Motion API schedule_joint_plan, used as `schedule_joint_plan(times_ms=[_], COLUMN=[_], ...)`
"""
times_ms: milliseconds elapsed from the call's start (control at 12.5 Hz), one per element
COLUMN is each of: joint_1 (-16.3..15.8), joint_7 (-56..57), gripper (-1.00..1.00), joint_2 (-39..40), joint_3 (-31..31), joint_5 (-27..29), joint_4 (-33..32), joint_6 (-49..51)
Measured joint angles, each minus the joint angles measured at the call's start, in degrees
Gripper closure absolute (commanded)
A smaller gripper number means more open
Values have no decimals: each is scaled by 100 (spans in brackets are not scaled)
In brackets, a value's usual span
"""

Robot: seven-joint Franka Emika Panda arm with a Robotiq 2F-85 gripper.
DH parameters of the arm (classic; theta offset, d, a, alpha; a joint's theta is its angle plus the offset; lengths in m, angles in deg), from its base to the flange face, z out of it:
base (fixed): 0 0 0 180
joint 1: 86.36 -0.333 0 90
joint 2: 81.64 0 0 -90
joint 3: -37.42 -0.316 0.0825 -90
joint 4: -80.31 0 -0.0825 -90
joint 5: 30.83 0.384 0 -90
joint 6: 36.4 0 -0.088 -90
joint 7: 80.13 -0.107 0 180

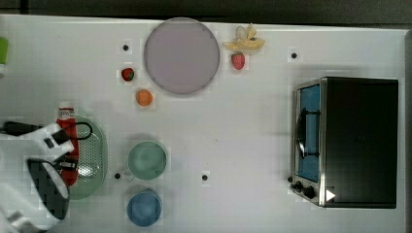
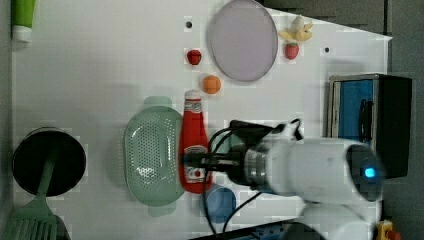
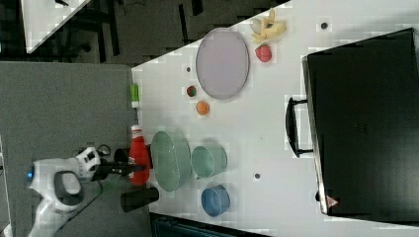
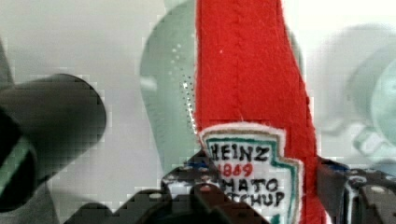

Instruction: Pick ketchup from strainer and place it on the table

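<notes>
ketchup [image 2: 194, 145], red felt bottle, perforated oval strainer [image 2: 150, 157]

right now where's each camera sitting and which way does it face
top view: overhead, straight down on the table; arm at its left.
left view: high, angled down at the ketchup beside the strainer; gripper shut on it.
right view: high, opposite side; arm lower left.
wrist view: on the hand, at the ketchup label.
All share the ketchup.
</notes>
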Motion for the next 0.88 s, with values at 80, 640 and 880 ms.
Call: schedule_joint_plan(times_ms=[80,640,880], joint_1=[6,485,831], joint_7=[12,1403,1848], gripper=[-18,-18,-18], joint_2=[-113,-361,-272], joint_3=[126,2035,2896], joint_5=[5,-639,-795], joint_4=[213,481,392], joint_6=[322,769,838])
